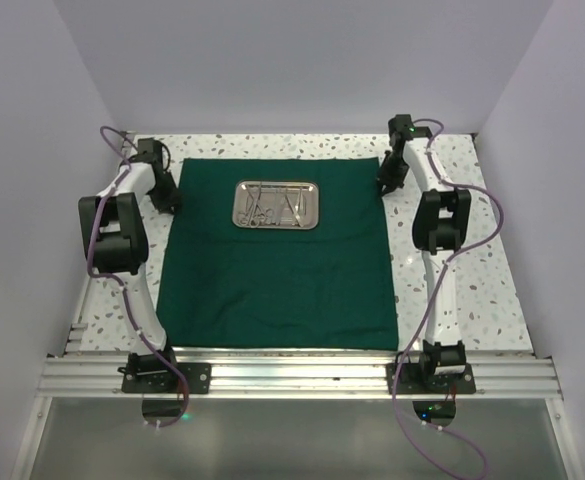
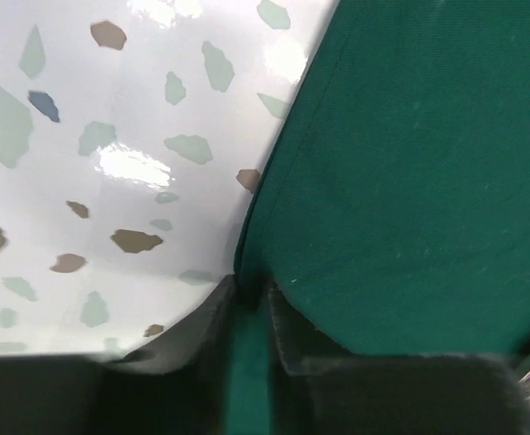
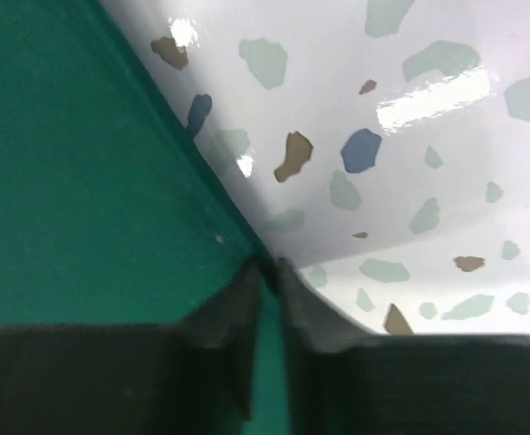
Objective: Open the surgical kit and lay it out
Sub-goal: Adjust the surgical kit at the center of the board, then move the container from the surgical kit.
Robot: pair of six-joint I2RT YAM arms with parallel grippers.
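At the upper middle of the top view sits the steel tray with its little silver tools inside. It rests on the green cloth, which lies spread flat over the speckled surface. The left jaws are at the cloth's left edge near its upper left corner, and the right jaws are by its upper right corner. Both pairs are pinched nearly closed, each with a thin bit of cloth edge between them. The job now looks like tugging the cloth smooth. To do it well, pull both sides out at once, slowly and low, so the tray does not slide or tip. The tray's long side runs left to right across the frame — the tools are too small to tell which way they point.
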